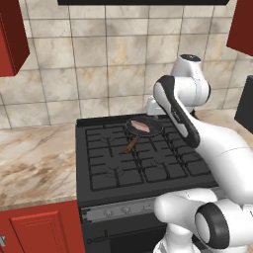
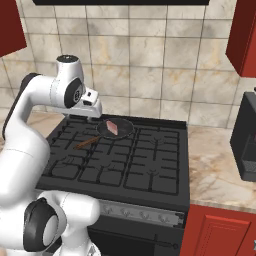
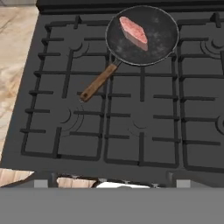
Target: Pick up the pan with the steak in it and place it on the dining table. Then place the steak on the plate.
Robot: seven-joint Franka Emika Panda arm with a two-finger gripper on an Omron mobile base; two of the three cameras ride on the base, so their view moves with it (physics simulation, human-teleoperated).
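Claw (image 2: 94, 116) first: looking at jaws spread wide with nothing pinched between them, going by the hand view. Hangs high above the front of the stove (image 2: 125, 167), up on the left in the right base view. Sits well above and in front of the pan (image 2: 116, 128), clearly apart from it, no contact at all.

Moving outward, can spot the pan (image 1: 144, 127) resting flat on the back row of the black grates, round and black. Got the steak (image 3: 134, 33) lying inside it, pinkish-red with a paler edge, off toward one side of the pan (image 3: 142, 35) and not dead centre. Same story for the steak (image 2: 112, 127) from the right base view, and for the steak (image 1: 143, 127) from the left one: flat in the pan, untouched.

Then the brown handle (image 3: 98, 83), sticking straight out from the rim, angled toward the front of the stove (image 1: 113, 170) and lying low over the grates.

Further out, marbled beige surface (image 1: 34, 158) on one side of the stove and more surface (image 2: 215, 160) on the other, with a dark boxy appliance (image 2: 245, 140) parked on that far side. Red cabinets (image 1: 10, 34) up top and below, plus a beige tile wall (image 2: 150, 60) behind everything.
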